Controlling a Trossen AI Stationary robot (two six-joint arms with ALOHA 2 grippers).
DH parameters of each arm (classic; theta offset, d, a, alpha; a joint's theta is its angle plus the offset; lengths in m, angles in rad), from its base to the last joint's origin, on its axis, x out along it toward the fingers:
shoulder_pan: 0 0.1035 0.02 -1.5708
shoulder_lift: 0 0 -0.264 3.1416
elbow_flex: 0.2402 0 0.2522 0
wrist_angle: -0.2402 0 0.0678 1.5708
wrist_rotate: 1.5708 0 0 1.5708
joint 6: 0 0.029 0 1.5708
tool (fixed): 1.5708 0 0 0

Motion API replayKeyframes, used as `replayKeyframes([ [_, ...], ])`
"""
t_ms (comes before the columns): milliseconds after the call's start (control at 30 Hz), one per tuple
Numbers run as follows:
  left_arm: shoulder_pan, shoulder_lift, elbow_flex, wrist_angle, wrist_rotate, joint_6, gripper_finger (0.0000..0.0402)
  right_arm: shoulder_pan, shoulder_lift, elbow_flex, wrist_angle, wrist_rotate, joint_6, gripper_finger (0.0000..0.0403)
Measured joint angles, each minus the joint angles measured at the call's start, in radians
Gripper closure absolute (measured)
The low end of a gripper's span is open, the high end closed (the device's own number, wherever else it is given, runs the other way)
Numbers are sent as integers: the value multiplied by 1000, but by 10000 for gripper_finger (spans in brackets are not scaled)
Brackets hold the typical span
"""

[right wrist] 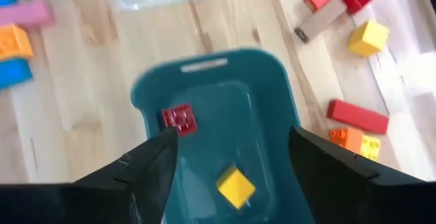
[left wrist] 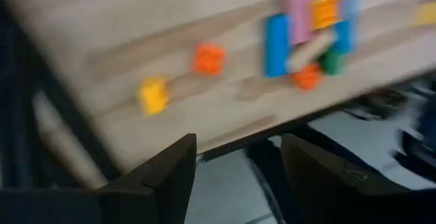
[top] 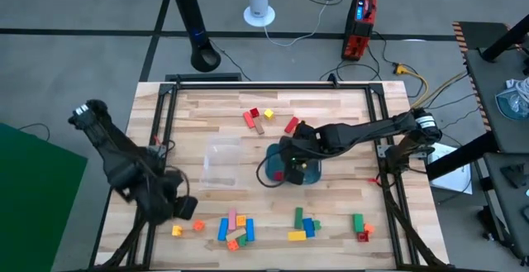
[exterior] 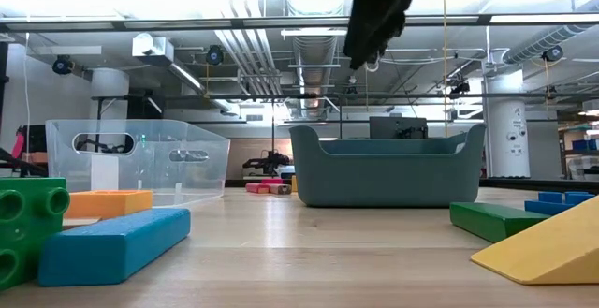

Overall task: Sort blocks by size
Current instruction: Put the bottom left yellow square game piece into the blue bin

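My left fingers [top: 183, 208] hang spread and empty past the worktop's [top: 331, 115] near-left corner, beside an orange cube [left wrist: 208, 58] and a yellow cube [left wrist: 152, 95]. More blocks [top: 235, 227] lie along the near edge. A clear container [top: 221, 161] sits left of centre. My right fingers [right wrist: 228, 166] hover spread and empty over the teal tray [right wrist: 146, 91], where a red cube [right wrist: 180, 119] and a yellow one [right wrist: 236, 186] lie.

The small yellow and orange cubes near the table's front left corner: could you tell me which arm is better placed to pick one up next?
Probably the left. Its tool hangs open by that corner, with the yellow cube and orange cube just ahead of it. The right tool is open over the teal tray mid-table, farther away.
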Motion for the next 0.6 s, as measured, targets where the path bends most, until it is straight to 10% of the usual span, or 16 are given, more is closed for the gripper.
replayKeyframes([
  [600, -95, 188, -246, 234, 111, -157, 200, -2, 1, 0, 99, -48, -17, 135],
])
